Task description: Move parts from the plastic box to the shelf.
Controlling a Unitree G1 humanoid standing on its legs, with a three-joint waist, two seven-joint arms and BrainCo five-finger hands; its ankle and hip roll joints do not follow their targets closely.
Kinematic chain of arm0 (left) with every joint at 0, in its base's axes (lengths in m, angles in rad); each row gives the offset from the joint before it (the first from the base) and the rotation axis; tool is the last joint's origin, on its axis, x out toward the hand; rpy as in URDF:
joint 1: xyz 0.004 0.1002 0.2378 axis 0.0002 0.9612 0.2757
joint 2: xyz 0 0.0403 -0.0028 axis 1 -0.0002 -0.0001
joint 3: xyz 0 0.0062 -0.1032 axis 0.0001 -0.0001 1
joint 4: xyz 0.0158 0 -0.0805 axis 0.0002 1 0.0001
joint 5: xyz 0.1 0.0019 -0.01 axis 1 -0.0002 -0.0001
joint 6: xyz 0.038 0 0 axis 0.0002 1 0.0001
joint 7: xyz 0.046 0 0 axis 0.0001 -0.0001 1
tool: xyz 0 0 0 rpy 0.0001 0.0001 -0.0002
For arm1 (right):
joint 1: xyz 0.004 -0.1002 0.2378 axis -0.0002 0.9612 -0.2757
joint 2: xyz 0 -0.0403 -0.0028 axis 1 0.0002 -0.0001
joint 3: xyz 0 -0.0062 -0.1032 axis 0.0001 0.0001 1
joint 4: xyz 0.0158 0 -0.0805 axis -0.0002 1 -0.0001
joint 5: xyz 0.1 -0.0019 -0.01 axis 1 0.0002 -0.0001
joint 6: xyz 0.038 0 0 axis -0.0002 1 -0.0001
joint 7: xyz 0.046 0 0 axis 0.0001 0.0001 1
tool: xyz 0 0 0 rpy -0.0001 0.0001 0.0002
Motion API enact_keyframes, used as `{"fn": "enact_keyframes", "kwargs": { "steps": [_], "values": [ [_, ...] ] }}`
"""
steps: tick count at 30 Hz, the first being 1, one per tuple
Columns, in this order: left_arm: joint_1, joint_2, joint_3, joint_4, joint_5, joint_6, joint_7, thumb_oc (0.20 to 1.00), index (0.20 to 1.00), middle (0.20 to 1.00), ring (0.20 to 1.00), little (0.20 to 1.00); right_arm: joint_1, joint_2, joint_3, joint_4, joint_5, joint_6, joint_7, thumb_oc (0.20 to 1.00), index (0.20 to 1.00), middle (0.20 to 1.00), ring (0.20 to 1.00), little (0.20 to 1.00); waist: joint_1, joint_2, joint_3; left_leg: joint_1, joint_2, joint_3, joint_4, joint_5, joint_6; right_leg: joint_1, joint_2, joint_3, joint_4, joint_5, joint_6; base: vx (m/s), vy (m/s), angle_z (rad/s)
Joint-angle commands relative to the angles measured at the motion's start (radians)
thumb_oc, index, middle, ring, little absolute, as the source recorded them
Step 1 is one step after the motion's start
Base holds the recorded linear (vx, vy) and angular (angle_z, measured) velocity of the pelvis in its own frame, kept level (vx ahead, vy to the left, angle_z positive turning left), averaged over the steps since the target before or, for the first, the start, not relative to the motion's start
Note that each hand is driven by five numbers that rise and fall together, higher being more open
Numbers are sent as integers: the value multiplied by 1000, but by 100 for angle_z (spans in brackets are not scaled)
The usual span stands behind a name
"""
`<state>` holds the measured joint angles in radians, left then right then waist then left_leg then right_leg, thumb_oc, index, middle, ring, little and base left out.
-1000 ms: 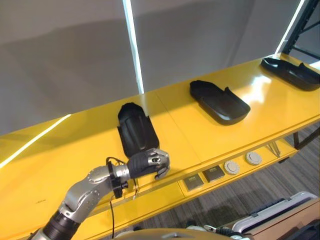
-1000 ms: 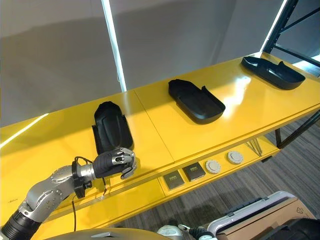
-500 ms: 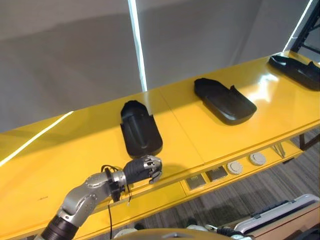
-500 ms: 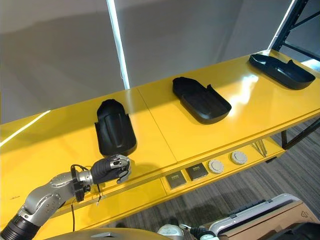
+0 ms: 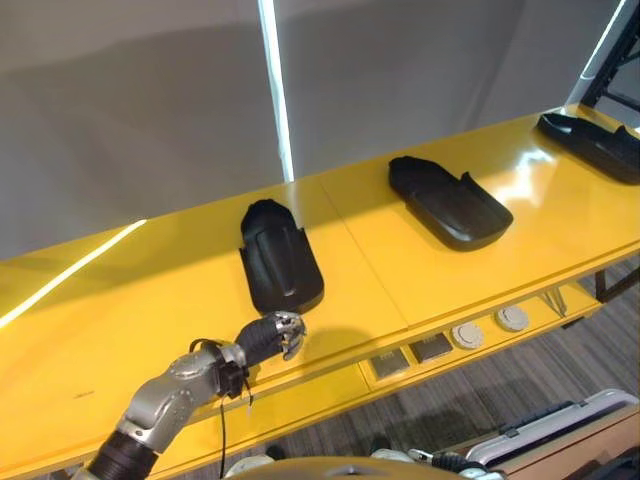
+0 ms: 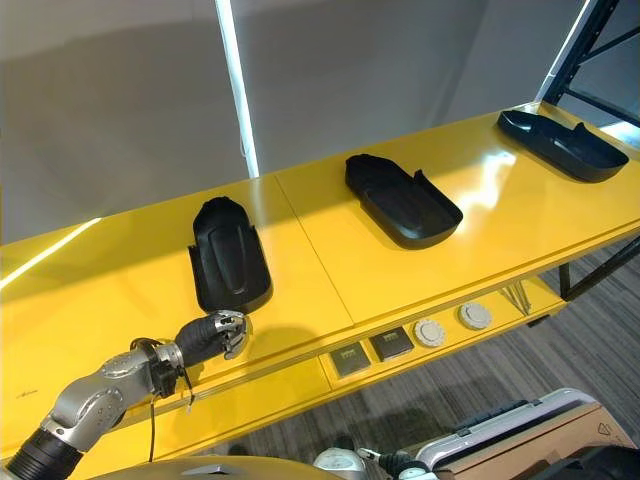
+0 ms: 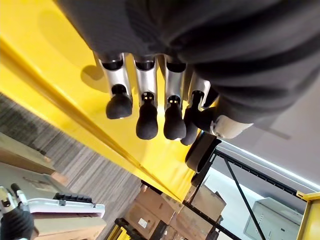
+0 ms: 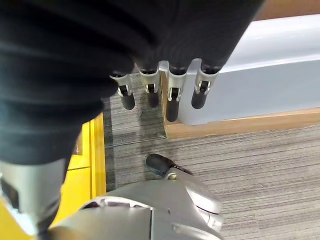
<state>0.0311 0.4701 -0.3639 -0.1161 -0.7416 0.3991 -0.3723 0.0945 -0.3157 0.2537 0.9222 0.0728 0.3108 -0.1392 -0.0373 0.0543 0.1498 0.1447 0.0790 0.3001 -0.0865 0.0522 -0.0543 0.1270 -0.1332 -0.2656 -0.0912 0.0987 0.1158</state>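
Three black moulded parts lie on the long yellow shelf: one near the left, one in the middle and one at the far right end. My left hand hovers over the shelf's front edge, just short of the nearest part and apart from it. Its fingers are curled closed and hold nothing. My right hand hangs low over the carpet, fingers loose and empty, beside the pale grey plastic box. The box's corner also peeks in at the lower right.
A lower ledge under the shelf carries two round white discs and two dark square pieces. A dark rack upright rises at the far right. A grey wall runs behind the shelf.
My left hand has drawn back from the near end of the left part toward the shelf's front edge and to the left. The part stays where it lay.
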Motion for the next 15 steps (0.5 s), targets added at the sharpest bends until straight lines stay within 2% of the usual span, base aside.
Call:
{"fn": "enact_keyframes", "kwargs": {
  "steps": [1, 15],
  "values": [
    [-73, -13, -19, 14, 4, -69, 63, 200, 200, 200, 200, 200, -43, -1, 35, 23, 0, 13, -3, 1000, 1000, 1000, 1000, 1000, -7, -13, 56, 70, 17, 41, -1, -78, 14, 48, -32, -31, 4, -49, 59, 0, 0, 0],
    [-161, -61, -55, 75, -7, -133, 192, 200, 200, 200, 200, 200, -34, 10, 56, 0, 2, 23, -5, 1000, 1000, 1000, 1000, 1000, -35, -24, 57, 77, 23, 58, -1, -78, 12, 48, -29, -20, 4, -49, 57, 0, 0, 0]
  ]
}}
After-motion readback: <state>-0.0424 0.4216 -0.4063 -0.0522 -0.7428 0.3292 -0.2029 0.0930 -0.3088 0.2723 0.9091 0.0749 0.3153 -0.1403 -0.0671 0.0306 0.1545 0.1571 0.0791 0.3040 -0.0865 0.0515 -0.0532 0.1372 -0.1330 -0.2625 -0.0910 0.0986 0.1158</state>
